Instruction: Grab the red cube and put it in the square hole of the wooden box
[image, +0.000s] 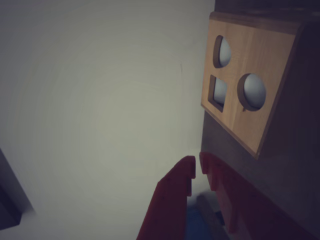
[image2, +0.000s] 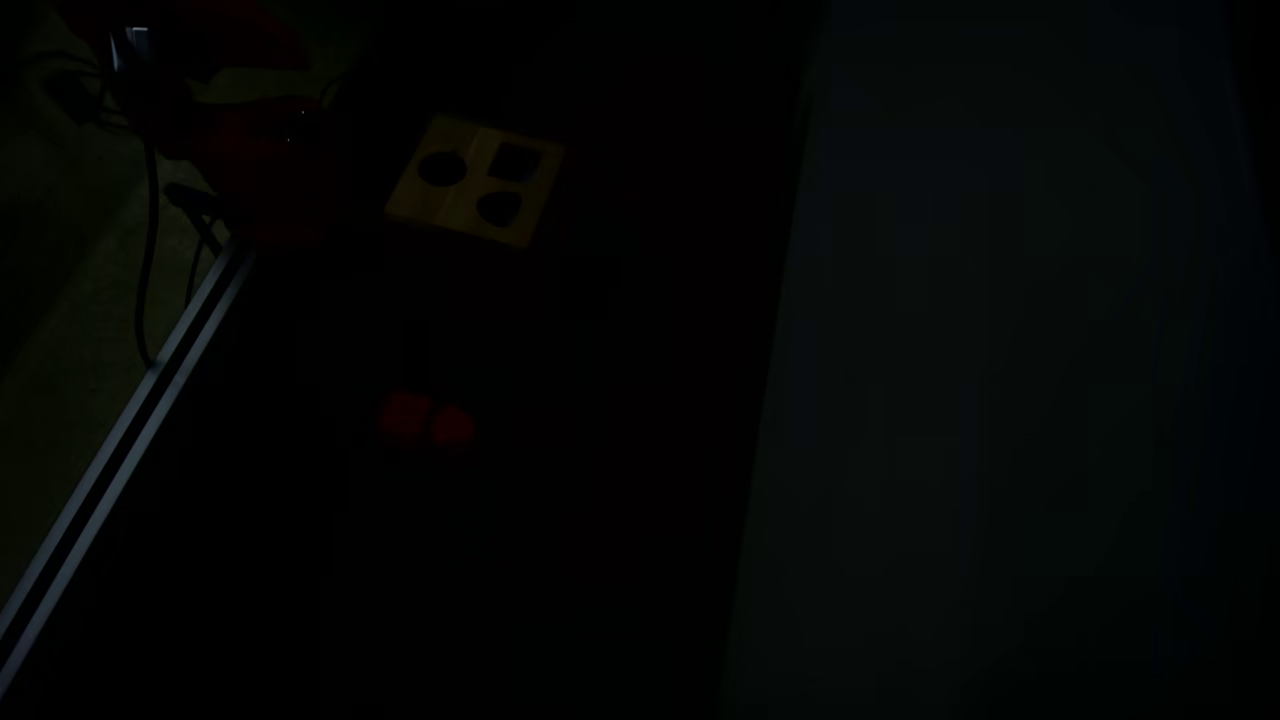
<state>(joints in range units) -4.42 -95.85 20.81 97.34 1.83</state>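
Red end effector (image: 197, 167) nearly closed, empty, overhead view dim, red cube (image2: 405, 416) faint

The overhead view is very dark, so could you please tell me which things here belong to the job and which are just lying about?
Job:
red cube
wooden box
square hole
gripper

Lying about:
orange-red block beside the cube
round hole

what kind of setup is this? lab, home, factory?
Probably a hobby or home tabletop rig, dimly lit: a wooden box shape-sorter toy, small red blocks, loose cables by a metal rail.
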